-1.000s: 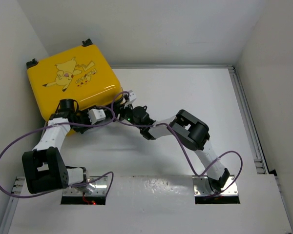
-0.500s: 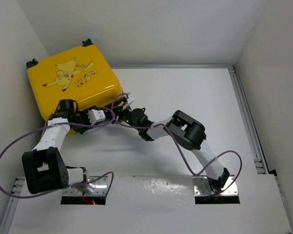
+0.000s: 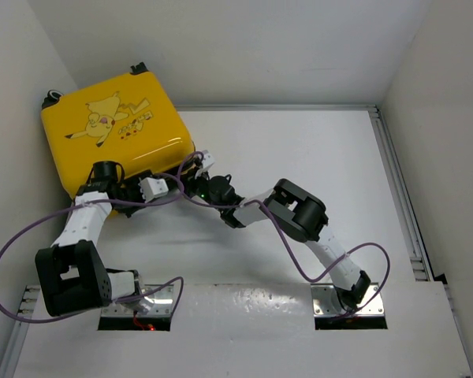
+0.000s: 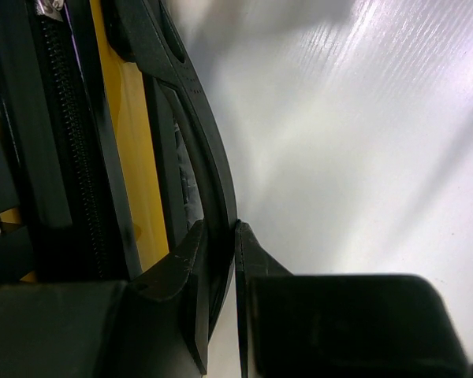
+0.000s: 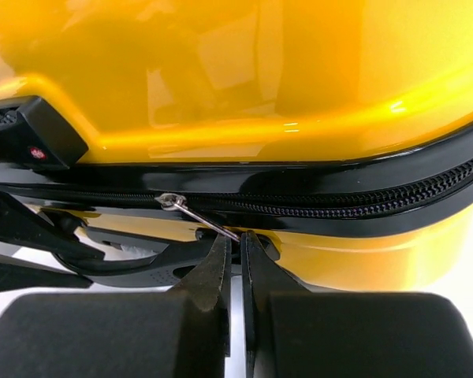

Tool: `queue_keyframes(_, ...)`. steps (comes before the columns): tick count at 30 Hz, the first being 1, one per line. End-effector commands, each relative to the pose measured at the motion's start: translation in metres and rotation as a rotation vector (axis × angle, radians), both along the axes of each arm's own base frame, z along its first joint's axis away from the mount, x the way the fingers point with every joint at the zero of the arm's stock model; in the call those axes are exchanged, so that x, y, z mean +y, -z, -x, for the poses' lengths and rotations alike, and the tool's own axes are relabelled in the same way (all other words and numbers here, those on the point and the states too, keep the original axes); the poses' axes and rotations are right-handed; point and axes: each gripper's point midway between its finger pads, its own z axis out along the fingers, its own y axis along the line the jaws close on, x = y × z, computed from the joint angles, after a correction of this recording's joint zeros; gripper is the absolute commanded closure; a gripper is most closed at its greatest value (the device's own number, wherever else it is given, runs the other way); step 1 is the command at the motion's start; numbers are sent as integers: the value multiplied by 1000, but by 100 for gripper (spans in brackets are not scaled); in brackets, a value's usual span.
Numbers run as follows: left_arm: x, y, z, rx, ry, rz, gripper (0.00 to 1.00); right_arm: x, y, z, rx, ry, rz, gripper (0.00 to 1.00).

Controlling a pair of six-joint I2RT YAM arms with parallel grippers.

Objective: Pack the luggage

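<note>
The luggage [image 3: 114, 134], a yellow hard-shell case with a Pikachu cartoon, lies closed at the table's far left corner. My left gripper [image 3: 172, 184] is at its near edge. In the left wrist view the left gripper [image 4: 221, 230] is shut on the case's black side handle [image 4: 209, 157]. My right gripper [image 3: 194, 167] is at the case's near right corner. In the right wrist view the right gripper [image 5: 238, 238] is shut on the thin metal zipper pull [image 5: 201, 219], which hangs from the black zipper seam [image 5: 363, 201].
A black lock block [image 5: 31, 142] sits on the seam left of the pull. White walls close in behind and to the left of the case. An aluminium rail [image 3: 398, 197] runs along the table's right side. Purple cables [image 3: 31, 228] loop beside both arms.
The right gripper has shut on the zipper pull and its arm has shifted slightly left. The luggage has slid a little to the left. The left gripper keeps its hold.
</note>
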Motion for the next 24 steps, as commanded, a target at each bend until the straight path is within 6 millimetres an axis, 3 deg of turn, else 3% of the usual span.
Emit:
queue_keyframes(1,-46,-15,33,58,91,198,100,21,-15,26,-94,-75,12,100)
queue_keyframes(5,-46,-15,33,58,91,198,100,23,-18,45,-158,-195,20,99)
queue_keyframes(6,-46,-13,33,55,91,197,100,25,-25,48,-181,-211,12,91)
queue_keyframes(10,-44,-14,31,50,76,199,100,33,-30,56,-216,-230,11,79)
queue_keyframes(24,-45,-15,31,48,80,208,100,57,-39,67,-295,-247,-18,76)
